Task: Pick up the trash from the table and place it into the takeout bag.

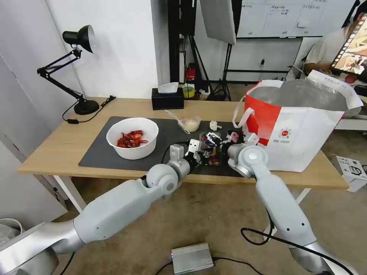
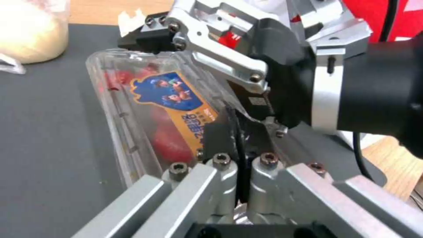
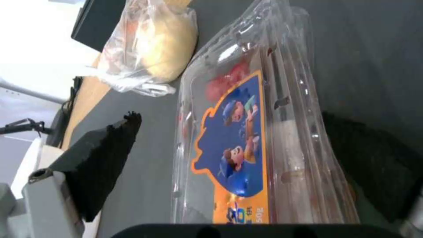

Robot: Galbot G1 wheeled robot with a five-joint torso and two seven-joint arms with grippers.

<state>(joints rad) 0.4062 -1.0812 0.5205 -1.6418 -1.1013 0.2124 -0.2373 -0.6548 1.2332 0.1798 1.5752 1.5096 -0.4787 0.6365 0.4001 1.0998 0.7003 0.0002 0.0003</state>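
Clear hinged plastic tray [image 2: 145, 109], blue-and-orange label, red bits inside, sits on the dark grey mat [image 1: 95, 152] near the table's [image 1: 49, 149] front edge, between my two sets of jaws. My left gripper [image 2: 238, 145] has its jaws clenched on the tray's near edge. My right gripper [image 1: 233, 136] straddles the tray from the opposite side, jaws released, one black pad [image 3: 105, 155] standing apart from the plastic. Small clear plastic bag of pale food [image 1: 190, 124] and crumpled white tissue [image 1: 215, 125] lie behind. White bowl of crayfish shells [image 1: 132, 137] sits to the left; takeout bag [image 1: 302, 122] stands just right.

black desk lamp [image 1: 78, 68], black tissue box [image 1: 167, 98]
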